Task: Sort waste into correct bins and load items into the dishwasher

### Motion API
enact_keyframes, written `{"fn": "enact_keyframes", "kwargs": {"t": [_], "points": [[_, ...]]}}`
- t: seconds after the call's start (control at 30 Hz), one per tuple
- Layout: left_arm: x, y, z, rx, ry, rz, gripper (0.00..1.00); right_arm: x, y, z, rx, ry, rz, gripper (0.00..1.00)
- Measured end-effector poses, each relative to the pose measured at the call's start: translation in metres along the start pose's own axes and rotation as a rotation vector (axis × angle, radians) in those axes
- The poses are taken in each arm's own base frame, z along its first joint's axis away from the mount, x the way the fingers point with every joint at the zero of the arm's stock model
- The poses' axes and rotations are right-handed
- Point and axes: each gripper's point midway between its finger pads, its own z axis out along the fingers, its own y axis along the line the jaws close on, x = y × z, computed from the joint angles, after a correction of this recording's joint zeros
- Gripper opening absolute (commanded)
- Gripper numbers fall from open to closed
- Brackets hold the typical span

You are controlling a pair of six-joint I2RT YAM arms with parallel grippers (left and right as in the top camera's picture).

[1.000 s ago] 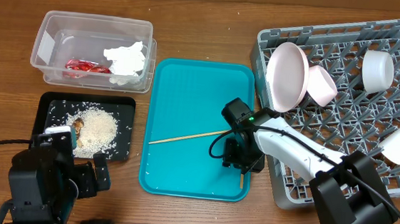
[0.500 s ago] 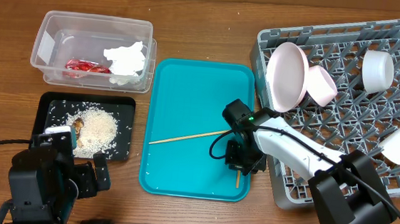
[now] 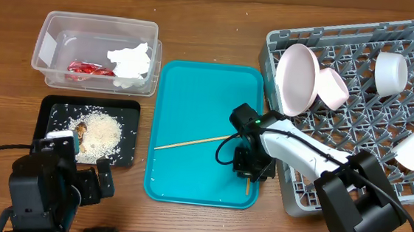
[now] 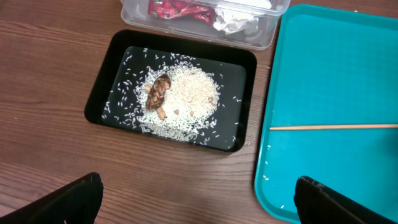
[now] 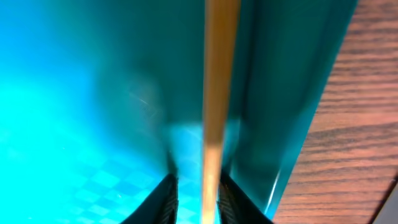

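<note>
Most work is looking done: waste [image 3: 102, 131] binned, dishes [image 3: 297, 79] racked. One chopstick [image 5: 214, 93] is sitting inside the right gripper [image 5: 198, 190], jaws narrowed, grip uncertain. The second chopstick [image 3: 190, 141] is lying just beside it. The left gripper [image 4: 196, 186] is gaping wide.

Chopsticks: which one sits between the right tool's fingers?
The chopstick by the tray's right rim, straddled by the right tool; the other chopstick lies free across the middle.

Right pincer [image 5: 196, 193] now tighter around 1 chopstick [image 5: 217, 74]
</note>
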Motion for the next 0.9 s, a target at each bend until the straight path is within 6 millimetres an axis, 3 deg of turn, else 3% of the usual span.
{"fn": "enact_keyframes", "kwargs": {"t": [0.3, 0.7, 0.9], "points": [[0.000, 0.000, 0.000, 0.000, 0.000, 0.000, 1.00, 0.002, 0.004, 0.001, -0.023, 0.014, -0.031, 0.04], [0.000, 0.000, 0.000, 0.000, 0.000, 0.000, 1.00, 0.003, 0.000, -0.002, 0.008, 0.020, -0.030, 0.04], [0.000, 0.000, 0.000, 0.000, 0.000, 0.000, 1.00, -0.005, -0.012, -0.020, 0.086, -0.042, -0.045, 0.04]]}}
